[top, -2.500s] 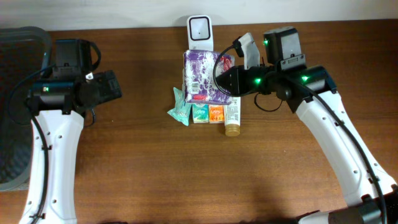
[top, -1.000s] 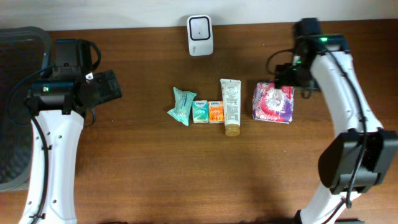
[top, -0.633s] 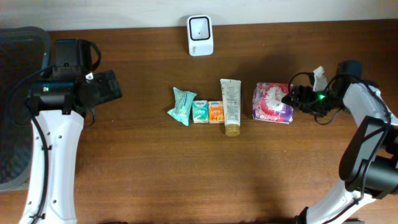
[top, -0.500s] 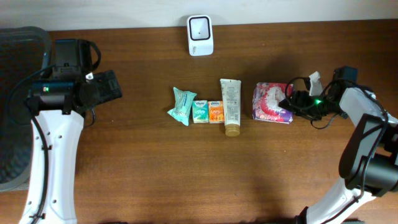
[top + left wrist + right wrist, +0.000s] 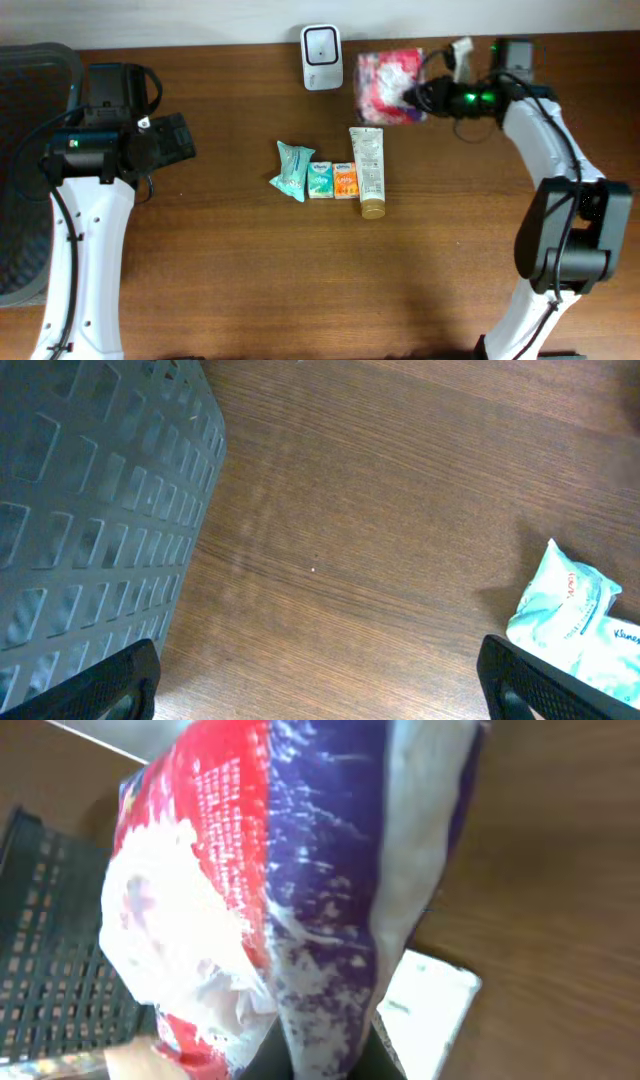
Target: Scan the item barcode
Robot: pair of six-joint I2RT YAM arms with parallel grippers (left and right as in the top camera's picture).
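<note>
The item, a purple, red and white soft packet (image 5: 386, 70), hangs above the table's back edge just right of the white scanner (image 5: 322, 43). My right gripper (image 5: 414, 96) is shut on the packet's right edge. In the right wrist view the packet (image 5: 300, 870) fills the frame, pinched between my dark fingers (image 5: 322, 1055), with the tube behind it. My left gripper (image 5: 176, 138) stands open at the left, away from everything; in its own view it (image 5: 320, 695) is open over bare wood.
A teal pouch (image 5: 292, 170), two small boxes (image 5: 321, 181) (image 5: 346, 181) and a tube (image 5: 369, 170) lie in a row at the table's middle. A grey basket (image 5: 30, 160) stands at the far left, and shows as a gridded wall (image 5: 90, 490) in the left wrist view.
My right gripper has shut on the packet lying right of the tube and carried it up and back to beside the scanner. The left arm has not moved.
</note>
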